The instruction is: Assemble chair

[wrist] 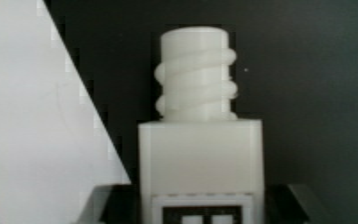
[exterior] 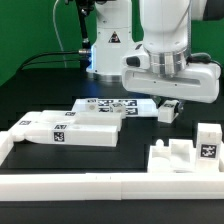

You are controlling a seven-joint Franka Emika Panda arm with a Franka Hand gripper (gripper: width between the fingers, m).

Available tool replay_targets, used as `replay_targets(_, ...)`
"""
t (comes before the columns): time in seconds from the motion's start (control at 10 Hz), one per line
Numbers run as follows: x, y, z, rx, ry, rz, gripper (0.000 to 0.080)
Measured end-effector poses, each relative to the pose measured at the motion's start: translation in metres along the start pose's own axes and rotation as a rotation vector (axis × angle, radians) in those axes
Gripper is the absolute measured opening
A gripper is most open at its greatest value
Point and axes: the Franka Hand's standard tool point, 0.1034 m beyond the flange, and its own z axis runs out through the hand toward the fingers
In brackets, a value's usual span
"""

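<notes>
A small white chair part (wrist: 202, 120), a block with a threaded peg on its end and a tag on its face, stands between my gripper's (wrist: 202, 207) dark fingers (wrist: 115, 205). The jaws are closed on the block and hold it. In the exterior view the gripper (exterior: 169, 104) hangs low over the black table with this block (exterior: 170, 113) between its fingertips. Long white chair slabs (exterior: 75, 130) with tags lie toward the exterior view's left.
The marker board (exterior: 112, 103) lies just beyond the slabs. A blocky white part (exterior: 180, 156) and a small tagged block (exterior: 207, 142) sit at the front right. A plain white rail (exterior: 60, 190) edges the table. A broad white surface (wrist: 34, 120) flanks the peg block.
</notes>
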Motion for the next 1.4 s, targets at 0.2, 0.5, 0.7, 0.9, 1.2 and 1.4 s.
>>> replay_targets(0.2,0.0,0.001,-0.003,0.0,-0.025,-0.009,0.0489)
replay_targets(0.5,0.022,-0.005,-0.042,0.015,-0.159,-0.051,0.0641)
replay_targets(0.7,0.038,-0.001,-0.057,0.023,-0.332,-0.055,0.0648)
replay_targets(0.9,0.033,0.006,-0.06,-0.004,-0.46,-0.036,0.0649)
replay_targets(1.2,0.05,0.001,-0.059,-0.007,-0.597,-0.042,0.0649)
replay_targets(1.4,0.043,-0.015,-0.049,0.009,-0.595,-0.139,0.0649)
